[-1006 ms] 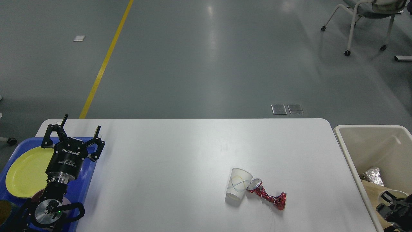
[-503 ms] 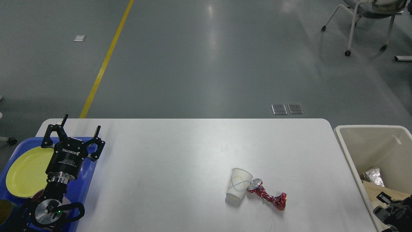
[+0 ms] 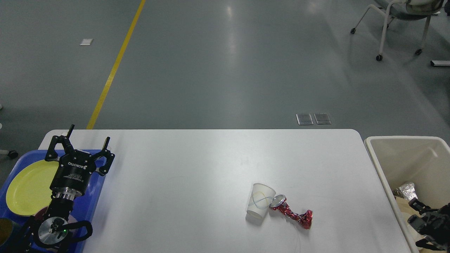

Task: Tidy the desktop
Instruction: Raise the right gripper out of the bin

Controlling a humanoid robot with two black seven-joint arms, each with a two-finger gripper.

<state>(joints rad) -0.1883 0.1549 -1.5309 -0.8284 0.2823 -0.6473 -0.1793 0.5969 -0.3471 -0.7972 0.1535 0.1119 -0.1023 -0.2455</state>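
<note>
Head view shows the desktop (image 3: 197,175) filling the lower half of the scene, its long axis running from nine o'clock to three o'clock, the far edge straight and the far corners rounded. On its right-of-centre part, toward five o'clock, a white paper cup (image 3: 260,203) lies tipped on its side with its mouth toward the far edge, and a crushed red can (image 3: 291,213) lies against it, the can's silver top touching the cup's wall and its length running off toward four o'clock. At nine o'clock a blue tray (image 3: 92,200) sits at the table's left end and carries a yellow plate (image 3: 28,188). Above that tray hangs the left gripper (image 3: 87,138), fingers spread wide, pointing toward twelve o'clock, holding and touching nothing. At three o'clock a beige bin (image 3: 400,154) stands just beside the table's right end, with crumpled foil (image 3: 405,191) inside. The right gripper (image 3: 427,219) shows at the lower right over the bin, dark and partly cut off; whether its fingers are spread or pressed together cannot be told.
</note>
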